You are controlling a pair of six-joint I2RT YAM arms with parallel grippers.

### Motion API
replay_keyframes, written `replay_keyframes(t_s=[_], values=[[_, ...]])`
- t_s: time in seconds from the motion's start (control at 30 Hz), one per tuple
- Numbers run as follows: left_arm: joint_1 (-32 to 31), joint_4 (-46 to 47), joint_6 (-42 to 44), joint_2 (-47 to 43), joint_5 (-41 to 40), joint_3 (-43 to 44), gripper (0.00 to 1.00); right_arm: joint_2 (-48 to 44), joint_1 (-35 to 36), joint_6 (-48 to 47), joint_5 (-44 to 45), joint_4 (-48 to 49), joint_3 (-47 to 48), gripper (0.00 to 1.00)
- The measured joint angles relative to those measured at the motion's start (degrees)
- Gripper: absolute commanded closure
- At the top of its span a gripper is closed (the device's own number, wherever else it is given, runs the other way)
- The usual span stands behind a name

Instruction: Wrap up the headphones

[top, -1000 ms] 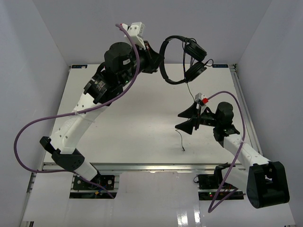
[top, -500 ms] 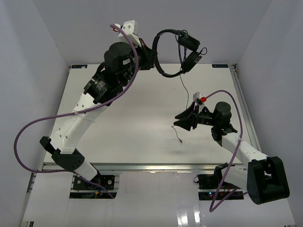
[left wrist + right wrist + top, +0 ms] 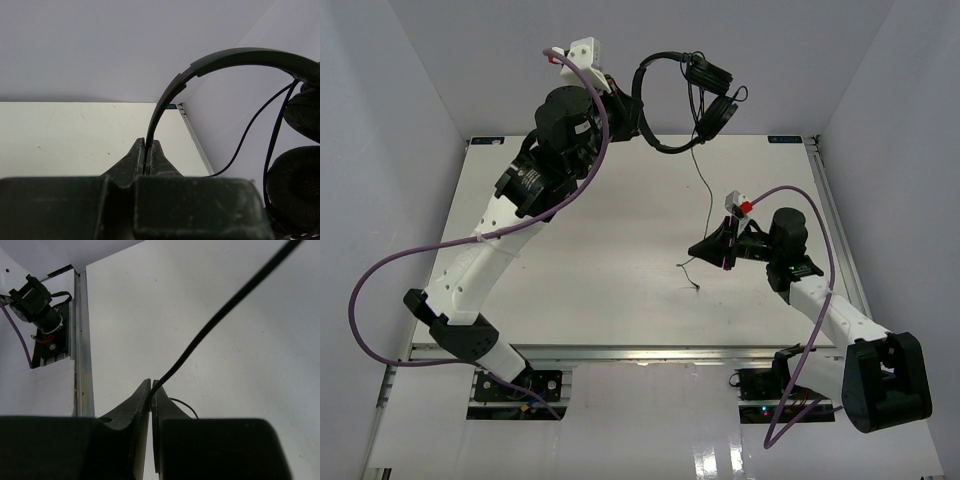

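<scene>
The black headphones [image 3: 665, 147] hang high over the table's far edge, held by the thin headband [image 3: 200, 65] in my left gripper [image 3: 640, 122], which is shut on it [image 3: 148, 143]. Both round earcups [image 3: 294, 186] dangle at the right of the left wrist view. The thin black cord [image 3: 705, 185] runs down from the earcups to my right gripper [image 3: 693, 250]. That gripper [image 3: 151, 385] is shut on the cord [image 3: 225, 310] above the middle-right of the table. A short tail of cord [image 3: 693, 280] hangs below it to the tabletop.
The white table [image 3: 600, 250] has metal rails along its right edge [image 3: 832, 220] and its near edge. Grey walls close in on three sides. A thick purple cable [image 3: 365, 275] loops off the left arm, and another [image 3: 820, 215] arcs over the right arm.
My right gripper has shut on the cord and stayed almost in place. The left arm has carried the headphones further up and to the left.
</scene>
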Motion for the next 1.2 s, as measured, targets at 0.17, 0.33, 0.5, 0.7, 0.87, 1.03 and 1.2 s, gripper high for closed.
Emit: replay_keyframes(t_s=[0.17,0.33,0.5,0.7,0.87,1.03,1.2], values=[[2.26,0.64,-0.45,0.68,-0.16,0.00,1.00,-0.63,0.70,-8.56,1.91,-11.04,3.93,0.92],[4.43,1.31,-0.32,4.07,-0.30,0.26,1.00,-0.77,5.89,-23.84,7.68,-28.90,13.92,0.92],[6.00,1.23,2.00,8.92,-1.10,-0.35,1.00,-0.97,16.93,-41.47,19.31,-45.14,23.61,0.92],[9.73,0.80,4.61,10.92,-1.40,-7.71,1.00,-5.11,21.24,-52.78,34.35,-52.75,25.14,0.92],[12.92,0.56,5.71,12.70,-0.86,-13.49,1.00,-7.04,21.20,-57.77,42.31,-55.42,29.75,0.92],[12.76,1.51,5.85,14.61,2.59,-18.45,1.00,-5.93,21.19,-59.85,46.73,-55.15,36.26,0.92],[12.15,2.11,5.85,14.71,5.99,-24.87,1.00,-3.99,21.18,-60.62,48.81,-54.79,39.42,0.92]])
